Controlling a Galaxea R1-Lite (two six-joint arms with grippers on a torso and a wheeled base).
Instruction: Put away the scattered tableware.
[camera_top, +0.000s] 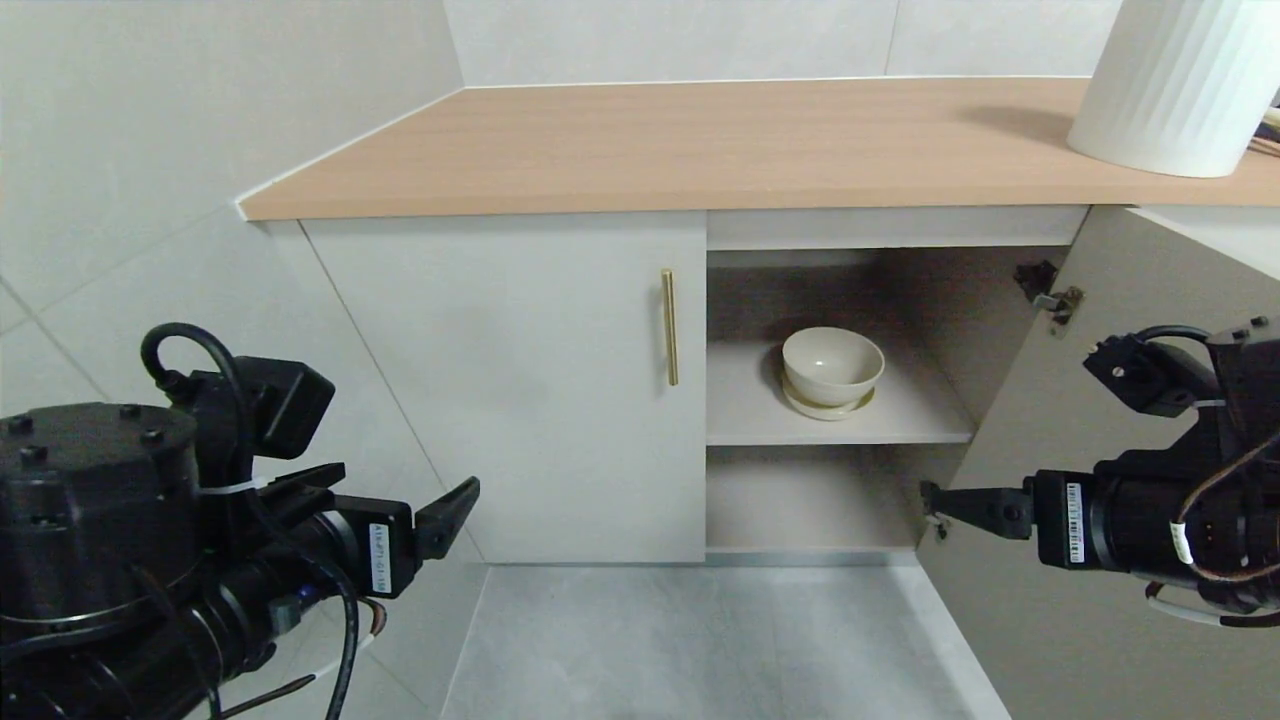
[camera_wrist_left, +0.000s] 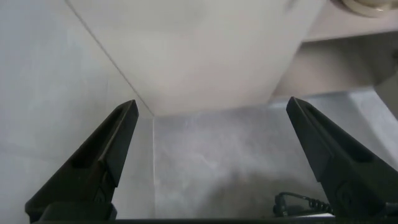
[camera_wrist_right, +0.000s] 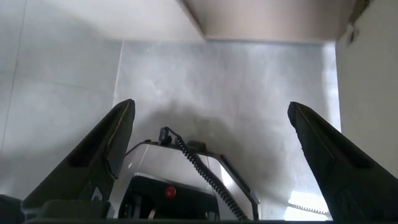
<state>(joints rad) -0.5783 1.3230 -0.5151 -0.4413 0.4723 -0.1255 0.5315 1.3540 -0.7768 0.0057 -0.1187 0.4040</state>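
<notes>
Pale tiled walls (camera_top: 200, 110) meet in a corner above a grey floor (camera_top: 700, 640), and a wood-topped counter (camera_top: 700, 140) runs along them over a low cabinet. The left gripper (camera_wrist_left: 211, 106) is held low in front of the wall left of the cabinet, its two dark fingers (camera_wrist_left: 106, 155) spread wide with nothing between them, pointing toward the foot of the shut door (camera_top: 520, 380). The right gripper (camera_wrist_right: 211, 106) is on the other side, fingers likewise spread wide and empty, its tip level with the lower compartment and just beside the open door (camera_top: 1030, 640); whether it touches that door cannot be told. Between the two arms, higher and farther back, the right half of the cabinet stands open. A cream bowl (camera_top: 832, 364) sits upright on a small plate (camera_top: 828, 406) on the middle shelf (camera_top: 750, 415), well apart from both grippers, nearer the right one. The shut door carries a slim brass handle (camera_top: 669, 327) along its inner edge, just left of the shelf. A metal hinge (camera_top: 1050, 290) shows at the top of the open door. On the counter's right end stands a white ribbed container (camera_top: 1180, 80).
</notes>
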